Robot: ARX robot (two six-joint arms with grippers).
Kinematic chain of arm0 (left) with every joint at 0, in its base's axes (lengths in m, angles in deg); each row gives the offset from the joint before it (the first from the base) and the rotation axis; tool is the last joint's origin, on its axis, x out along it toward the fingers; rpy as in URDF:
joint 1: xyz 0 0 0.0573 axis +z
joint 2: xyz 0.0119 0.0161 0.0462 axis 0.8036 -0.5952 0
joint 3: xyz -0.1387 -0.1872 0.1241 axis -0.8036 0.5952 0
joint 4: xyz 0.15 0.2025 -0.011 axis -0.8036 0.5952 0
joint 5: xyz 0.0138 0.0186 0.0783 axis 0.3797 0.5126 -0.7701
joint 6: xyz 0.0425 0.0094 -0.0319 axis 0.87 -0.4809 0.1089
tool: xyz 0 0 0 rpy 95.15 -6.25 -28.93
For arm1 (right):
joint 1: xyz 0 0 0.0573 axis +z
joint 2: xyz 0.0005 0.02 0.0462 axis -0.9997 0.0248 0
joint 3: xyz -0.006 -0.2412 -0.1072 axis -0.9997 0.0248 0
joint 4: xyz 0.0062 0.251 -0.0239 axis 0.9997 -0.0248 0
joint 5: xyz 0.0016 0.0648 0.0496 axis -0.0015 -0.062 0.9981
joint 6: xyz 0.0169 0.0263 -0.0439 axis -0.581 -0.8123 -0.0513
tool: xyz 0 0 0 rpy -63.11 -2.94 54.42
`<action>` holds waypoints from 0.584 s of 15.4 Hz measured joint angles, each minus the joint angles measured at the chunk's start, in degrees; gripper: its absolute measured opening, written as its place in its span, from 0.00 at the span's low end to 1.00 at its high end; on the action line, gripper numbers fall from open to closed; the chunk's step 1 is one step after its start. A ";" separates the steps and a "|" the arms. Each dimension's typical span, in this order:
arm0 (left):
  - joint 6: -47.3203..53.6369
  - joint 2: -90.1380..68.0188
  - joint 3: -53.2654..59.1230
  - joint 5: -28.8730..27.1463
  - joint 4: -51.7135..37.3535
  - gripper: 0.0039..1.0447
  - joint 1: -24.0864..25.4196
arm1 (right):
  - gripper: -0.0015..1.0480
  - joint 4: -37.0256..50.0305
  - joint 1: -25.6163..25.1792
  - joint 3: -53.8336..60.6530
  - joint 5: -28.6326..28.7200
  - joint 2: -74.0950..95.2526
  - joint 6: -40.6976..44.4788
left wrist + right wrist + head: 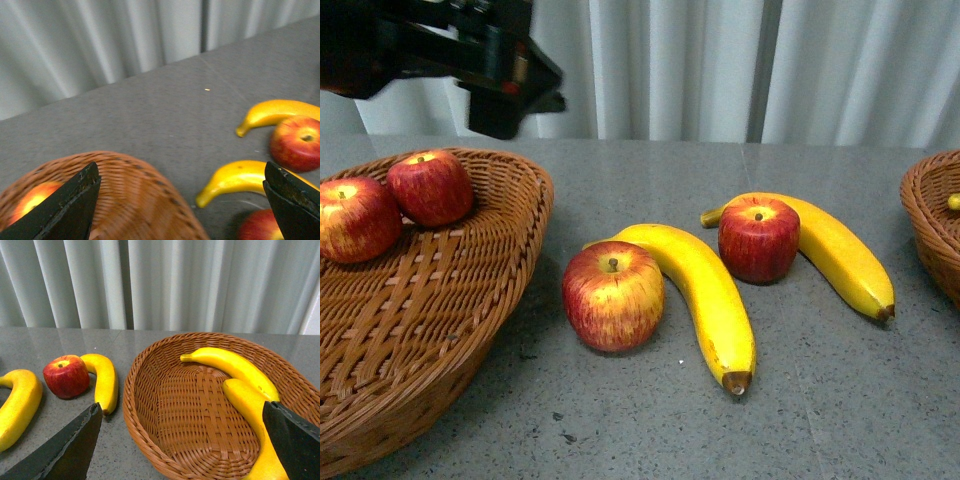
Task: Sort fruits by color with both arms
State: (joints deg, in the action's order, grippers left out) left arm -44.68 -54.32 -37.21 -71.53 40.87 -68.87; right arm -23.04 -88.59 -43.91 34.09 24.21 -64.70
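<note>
On the grey table lie two red apples (613, 295) (758, 238) and two yellow bananas (705, 295) (835, 250). Two more apples (355, 218) (430, 187) sit in the left wicker basket (440, 330). My left arm (470, 50) hangs above that basket's far rim; its gripper (180, 210) is open and empty, over the basket's edge (125, 200). My right gripper (180, 450) is open and empty above the right basket (145, 405), which holds two bananas (230, 365) (255, 410). It is out of the front view.
The right basket's rim (930, 215) shows at the front view's right edge. White curtains (720, 70) close off the back of the table. In the right wrist view an apple (66, 376) and a banana (105, 380) lie close beside the basket.
</note>
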 joint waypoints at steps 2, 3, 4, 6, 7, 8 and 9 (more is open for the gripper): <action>1.14 -2.21 -0.09 2.49 1.14 0.94 -5.31 | 0.94 0.02 0.00 0.00 0.00 0.00 0.00; 2.36 -3.26 -0.09 2.73 1.16 0.94 -6.97 | 0.94 0.02 0.00 0.00 0.00 0.00 0.00; 3.10 -4.46 -0.09 2.36 1.16 0.94 -7.98 | 0.94 0.02 0.00 0.00 0.00 0.00 0.00; 4.55 -6.45 -0.09 2.14 1.75 0.94 -8.94 | 0.94 0.02 0.00 0.00 0.00 0.00 0.00; 5.53 -7.15 -0.20 2.56 2.40 0.94 -9.11 | 0.94 0.00 0.00 0.00 0.00 0.00 0.00; 6.19 -7.76 -0.44 2.75 2.69 0.94 -9.44 | 0.94 0.02 0.00 0.00 0.00 0.00 0.00; 6.82 -8.44 -0.70 2.89 2.82 0.94 -9.66 | 0.94 0.02 0.00 0.00 0.00 0.00 0.00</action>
State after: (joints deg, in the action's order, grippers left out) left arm -37.86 -62.76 -37.90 -68.64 43.69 -78.53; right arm -23.02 -88.59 -43.91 34.09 24.21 -64.70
